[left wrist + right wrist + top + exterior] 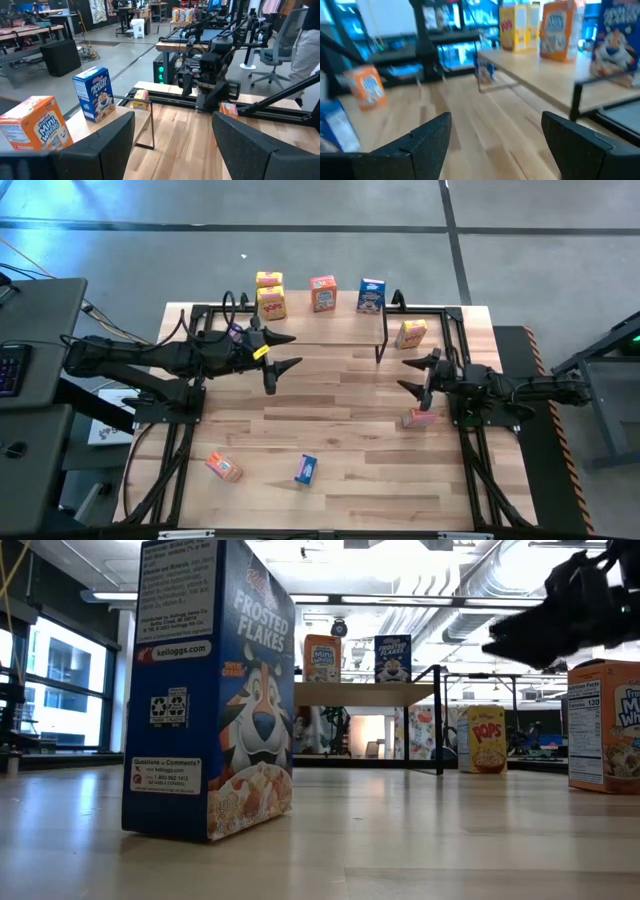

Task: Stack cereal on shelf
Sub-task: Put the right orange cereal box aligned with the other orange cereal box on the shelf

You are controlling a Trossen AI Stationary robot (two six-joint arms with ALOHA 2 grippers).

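Note:
The shelf (340,330) stands at the table's far side. On its plank stand two yellow cereal boxes (270,292), an orange-red one (323,294) and a blue one (371,295). Another yellow box (411,333) stands on the table just right of the shelf. An orange-red box (419,417) stands by the right arm. A further orange-red box (224,467) and a blue box (306,469) sit near the table's near edge. My left gripper (296,351) hovers open before the shelf's front edge. My right gripper (403,375) is open too, between the yellow box and the standing orange-red box.
Black frame rails (460,430) run along both table sides under the arms. The middle of the tabletop (340,410) is bare wood. In the low view the blue box (210,690) fills the foreground. A desk with a keyboard (10,365) stands left of the table.

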